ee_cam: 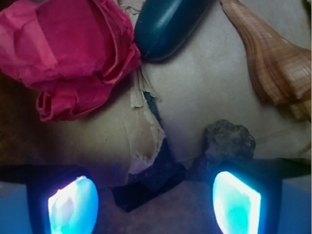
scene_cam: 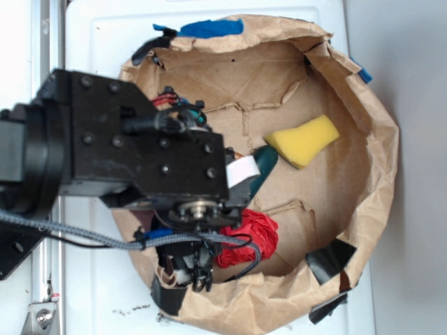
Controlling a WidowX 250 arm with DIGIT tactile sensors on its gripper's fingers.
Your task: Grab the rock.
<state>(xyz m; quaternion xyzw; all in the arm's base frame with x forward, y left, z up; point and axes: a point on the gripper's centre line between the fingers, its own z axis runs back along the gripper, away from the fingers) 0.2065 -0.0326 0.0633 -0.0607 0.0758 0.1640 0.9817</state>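
In the wrist view the rock (ee_cam: 228, 142), a rough grey-brown lump, lies on brown paper just above my right fingertip (ee_cam: 237, 202). My gripper (ee_cam: 155, 204) is open with nothing between the jaws; its glowing left pad (ee_cam: 73, 207) sits at the lower left. The rock is off to the right of the gap, not between the fingers. In the exterior view the rock is hidden under the black arm (scene_cam: 133, 150), but the gripper itself is partly visible.
A crumpled red cloth (ee_cam: 73, 53) (scene_cam: 250, 237), a smooth dark green oblong (ee_cam: 168, 24) (scene_cam: 264, 164) and a tan spiral shell (ee_cam: 273, 63) lie near. A yellow sponge (scene_cam: 302, 139) sits farther off. All are inside a brown paper bag with raised walls (scene_cam: 377, 139); torn paper (ee_cam: 146, 141) shows dark tape.
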